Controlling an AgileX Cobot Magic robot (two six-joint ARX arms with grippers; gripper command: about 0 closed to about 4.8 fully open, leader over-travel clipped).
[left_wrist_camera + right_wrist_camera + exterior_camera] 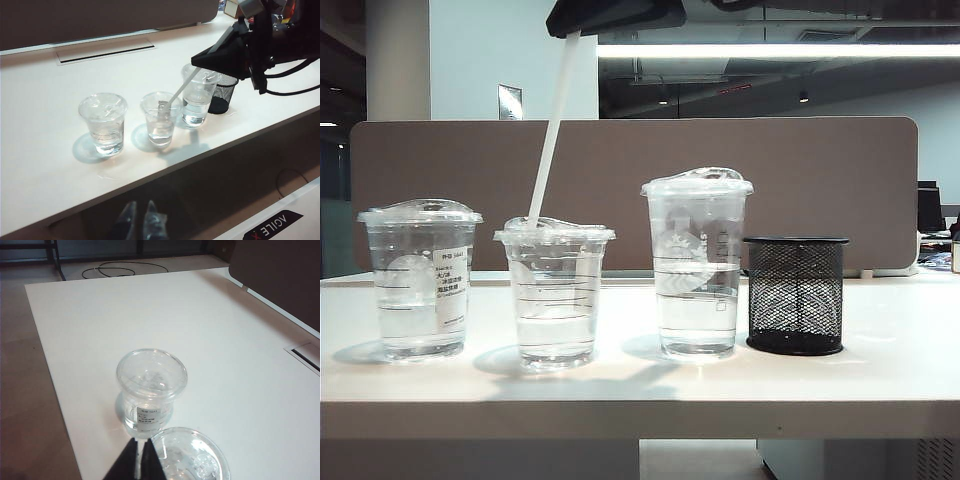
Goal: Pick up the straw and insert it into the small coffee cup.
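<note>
The long white straw (552, 125) slants down from my right gripper (570, 32), which is shut on its upper end at the top of the exterior view. Its lower end rests on the domed lid of the small coffee cup (555, 300), the middle of three cups. I cannot tell whether the end has passed through the lid. In the left wrist view the straw (181, 89) meets the small coffee cup (161, 120). In the right wrist view my right gripper (138, 460) pinches a white sliver beside that cup's lid (192, 457). My left gripper (141, 220) is held well above the table's height, shut and holding nothing.
A wider cup with a printed label (420, 280) stands left of the small cup. The tallest cup (697, 265) stands to its right, and a black mesh holder (795, 295) beyond that. All the cups hold water. A brown partition (820, 180) runs along the table's back edge.
</note>
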